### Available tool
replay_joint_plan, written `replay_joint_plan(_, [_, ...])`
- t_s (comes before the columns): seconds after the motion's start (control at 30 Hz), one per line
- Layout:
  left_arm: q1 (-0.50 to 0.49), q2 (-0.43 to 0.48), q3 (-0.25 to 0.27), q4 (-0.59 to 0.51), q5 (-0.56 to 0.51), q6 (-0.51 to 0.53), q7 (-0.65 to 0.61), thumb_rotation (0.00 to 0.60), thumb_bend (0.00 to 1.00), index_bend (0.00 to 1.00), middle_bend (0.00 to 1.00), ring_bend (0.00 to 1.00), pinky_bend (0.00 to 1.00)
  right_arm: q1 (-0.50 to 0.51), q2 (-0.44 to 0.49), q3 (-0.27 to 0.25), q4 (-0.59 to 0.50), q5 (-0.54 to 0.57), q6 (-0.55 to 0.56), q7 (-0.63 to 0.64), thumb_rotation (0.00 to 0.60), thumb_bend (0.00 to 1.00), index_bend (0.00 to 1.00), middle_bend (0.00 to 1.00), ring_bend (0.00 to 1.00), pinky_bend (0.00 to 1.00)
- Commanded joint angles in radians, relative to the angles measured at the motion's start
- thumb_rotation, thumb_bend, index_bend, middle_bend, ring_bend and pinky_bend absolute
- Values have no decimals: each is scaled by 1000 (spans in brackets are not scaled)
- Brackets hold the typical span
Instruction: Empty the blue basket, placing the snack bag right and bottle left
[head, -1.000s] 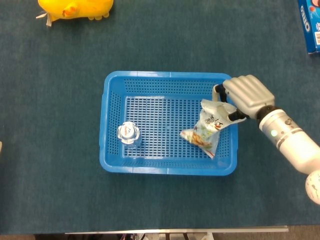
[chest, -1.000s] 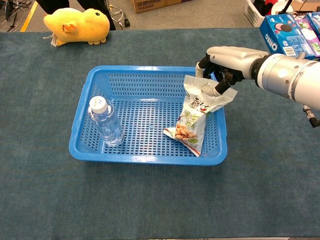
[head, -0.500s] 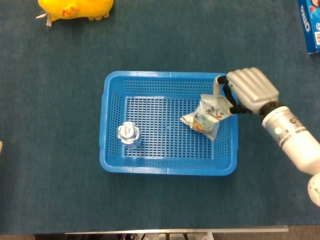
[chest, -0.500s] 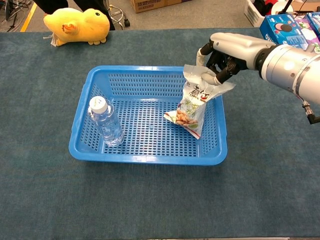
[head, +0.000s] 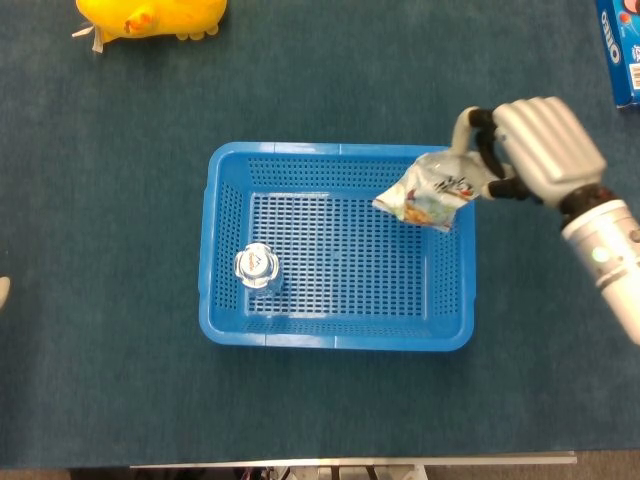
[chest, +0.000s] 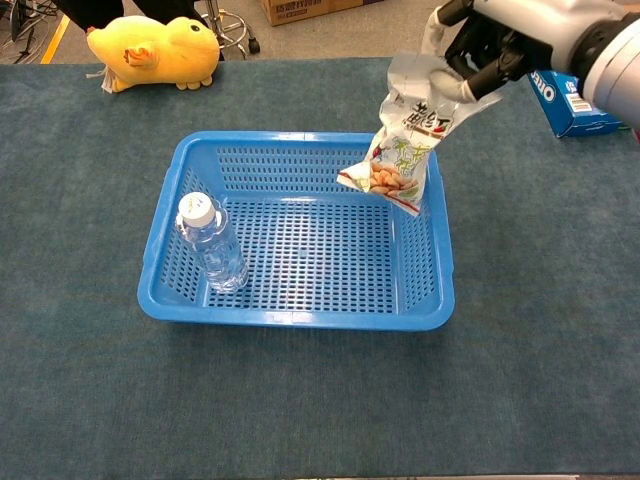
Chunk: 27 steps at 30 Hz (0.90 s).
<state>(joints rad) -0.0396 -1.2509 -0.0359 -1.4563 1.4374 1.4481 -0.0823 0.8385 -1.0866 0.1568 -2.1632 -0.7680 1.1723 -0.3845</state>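
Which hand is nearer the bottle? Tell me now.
Probably the left. Only a sliver at the head view's left edge, likely the left hand, shows, level with the bottle. The right hand is beyond the basket's far right corner, holding the bag.

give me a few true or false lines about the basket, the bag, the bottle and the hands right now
1. The right hand holds the snack bag by its top edge. True.
2. The snack bag lies flat on the basket floor. False: it hangs lifted above the right end of the blue basket.
3. The bottle stands upright in the left part of the basket. True.
4. The left hand grips the bottle. False: nothing touches the bottle, and no left hand can be made out.
5. A yellow plush toy sits inside the basket. False: it lies on the table beyond the basket's far left corner.
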Motion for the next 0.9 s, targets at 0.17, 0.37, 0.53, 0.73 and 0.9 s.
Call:
replay_joint_plan(0.17, [-10,1,-5,-15,0,-7,19,600,260,382,498,271,426,-85,110,9,-94,-70,88,19,600,539,932,859,883,924])
replay_joint_plan(0.37, [-24,-7,-6,-30,2,-20,44,600,259,382,498,271,426,-162,184,-28,-150,-128,112,30,600,538,932,859,883,924])
replay_joint_plan(0.53, [-37,-17,-6,-36,-1,-38,62,600,260,382,498,271,426,-227,229,-79,-175,-184,97,51,600,539,932,859,883,924])
replay_joint_plan(0.73, [-46,-19,-6,-46,-3,-49,79,600,259,382,498,271,426,-270,310,-150,-186,-223,-9,75,600,463,924,799,852,924])
replay_joint_plan(0.9, [-49,-17,-6,-54,-6,-50,88,600,260,382,498,271,426,-271,375,-187,-179,-227,-120,83,600,141,592,600,744,904])
